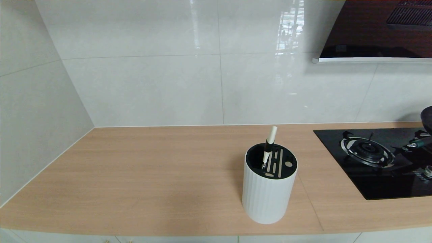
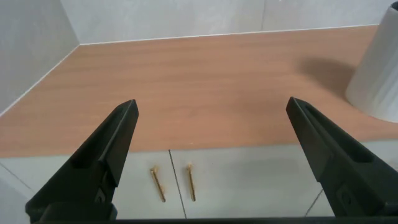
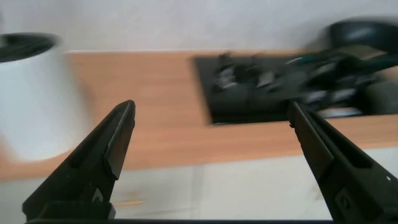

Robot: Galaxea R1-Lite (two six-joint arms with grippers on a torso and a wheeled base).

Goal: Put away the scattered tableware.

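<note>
A white ribbed utensil holder (image 1: 269,189) with a black slotted top stands on the wooden counter (image 1: 152,175), near its front edge. One utensil with a cream and black handle (image 1: 269,144) stands upright in a slot. My left gripper (image 2: 211,112) is open and empty, held off the counter's front edge with the holder (image 2: 378,68) ahead to one side. My right gripper (image 3: 211,112) is open and empty too, in front of the counter between the holder (image 3: 34,99) and the stove.
A black gas stove (image 1: 381,158) is set into the counter at the right, with a dark pan (image 1: 427,118) at the edge. A range hood (image 1: 378,30) hangs above. White cabinet doors with brass handles (image 2: 171,183) lie below the counter. Tiled walls close the back and left.
</note>
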